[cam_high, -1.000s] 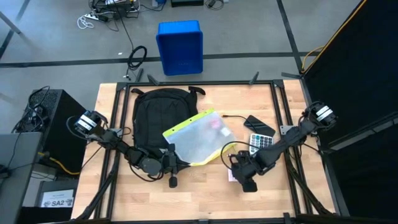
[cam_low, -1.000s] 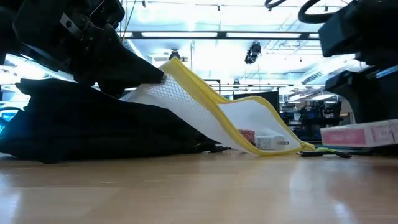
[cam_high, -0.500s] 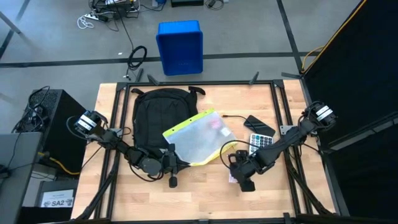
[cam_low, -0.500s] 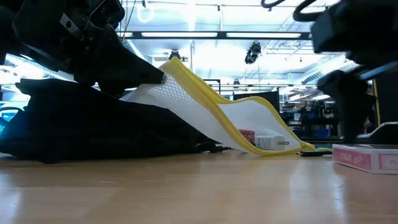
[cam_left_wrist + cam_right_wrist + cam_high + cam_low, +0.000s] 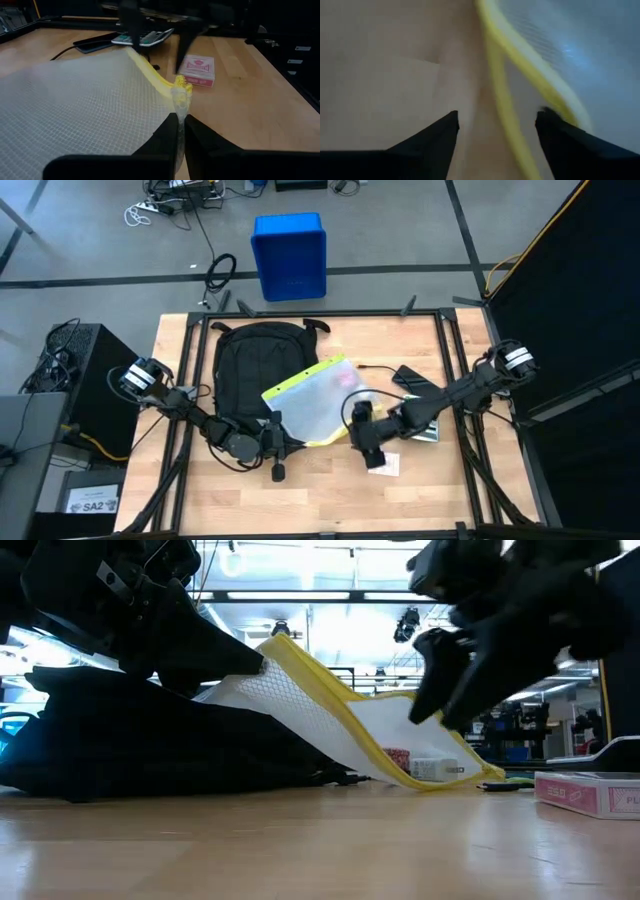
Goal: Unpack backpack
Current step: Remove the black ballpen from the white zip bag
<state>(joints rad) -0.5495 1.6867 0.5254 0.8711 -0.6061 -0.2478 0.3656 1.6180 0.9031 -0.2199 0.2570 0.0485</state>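
Observation:
The black backpack [image 5: 250, 365] lies flat on the table's left half. A clear mesh pouch [image 5: 322, 400] with a yellow edge rests partly on the backpack and slopes down to the table [image 5: 430, 772]. My left gripper [image 5: 180, 116] is shut on the pouch's near corner. My right gripper [image 5: 354, 422] hangs open over the pouch's right side. Its fingers [image 5: 432, 142] stand on either side of the yellow edge [image 5: 517, 70] and do not touch it. A pink card box [image 5: 385, 463] lies flat just near of it. My left gripper pinches the pouch's yellow-edged corner [image 5: 181, 92] between its two fingers. The fingers come nearly level from the table's left. That corner is held up off the wood [image 5: 258, 662]. From it the pouch slopes down, and its far right end rests on the table.
A calculator [image 5: 425, 420] and a black phone [image 5: 410, 377] lie right of the pouch, under my right arm. A blue bin [image 5: 290, 255] stands on the floor beyond the far edge. Bare wood runs along the near edge.
The pink card box was tilted just above the table under my right gripper and now lies flat on the wood. My right gripper has moved from it toward the table's left, over the pouch's yellow edge, rolling as it went. The pouch has kept still.

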